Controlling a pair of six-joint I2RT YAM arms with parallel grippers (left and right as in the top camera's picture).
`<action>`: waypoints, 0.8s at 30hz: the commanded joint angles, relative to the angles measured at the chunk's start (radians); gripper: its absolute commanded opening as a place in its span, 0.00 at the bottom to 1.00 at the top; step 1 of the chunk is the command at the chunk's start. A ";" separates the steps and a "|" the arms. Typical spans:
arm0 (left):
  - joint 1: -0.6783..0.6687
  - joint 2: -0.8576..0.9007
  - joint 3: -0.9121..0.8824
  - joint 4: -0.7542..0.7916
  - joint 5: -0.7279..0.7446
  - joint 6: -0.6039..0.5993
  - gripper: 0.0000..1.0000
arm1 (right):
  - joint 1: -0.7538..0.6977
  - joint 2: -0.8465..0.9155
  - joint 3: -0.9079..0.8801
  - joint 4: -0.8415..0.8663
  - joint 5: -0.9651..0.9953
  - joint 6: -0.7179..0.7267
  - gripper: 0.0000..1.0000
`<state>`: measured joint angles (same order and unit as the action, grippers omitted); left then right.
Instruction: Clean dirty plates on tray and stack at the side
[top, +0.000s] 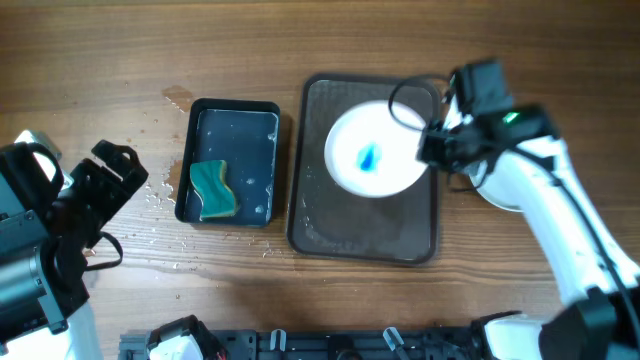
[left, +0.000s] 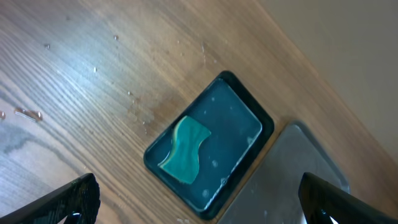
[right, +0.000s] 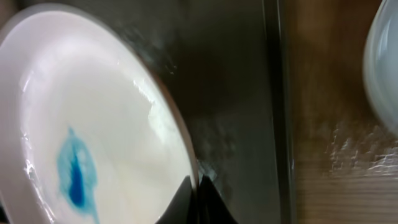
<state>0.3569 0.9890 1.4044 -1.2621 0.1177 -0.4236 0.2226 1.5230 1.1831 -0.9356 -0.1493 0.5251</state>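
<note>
While our right arm stretches in from the lower right, our right claw (top: 432, 150) pinches the right rim of the blue-smeared plate (top: 365, 150) over the brown tray (top: 318, 215). Our left claw (top: 112, 172) hangs wide open at frame left, above the droplet-speckled wooden desk (top: 100, 60).

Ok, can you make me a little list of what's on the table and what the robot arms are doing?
dirty plate: round white plate with a blue smear, above the dark brown rectangular tray
right fingers: pinching that plate's rim
other plate: second white plate on the wooden table beside the tray, partly hidden by the arm
sponge: green sponge in the small black tray
left fingers: open, holding nothing
</note>
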 joint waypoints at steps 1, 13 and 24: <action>0.009 -0.005 0.011 -0.002 0.033 -0.003 1.00 | 0.026 0.024 -0.308 0.244 -0.159 0.273 0.04; -0.279 0.303 -0.130 -0.084 -0.040 -0.037 0.79 | -0.013 -0.190 -0.185 0.076 -0.007 -0.232 0.29; -0.428 0.923 -0.260 0.294 -0.192 -0.168 0.12 | -0.013 -0.220 -0.181 0.071 -0.053 -0.207 0.29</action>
<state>-0.0536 1.8519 1.1549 -0.9936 -0.0025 -0.5449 0.2123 1.3045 0.9928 -0.8619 -0.1825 0.3157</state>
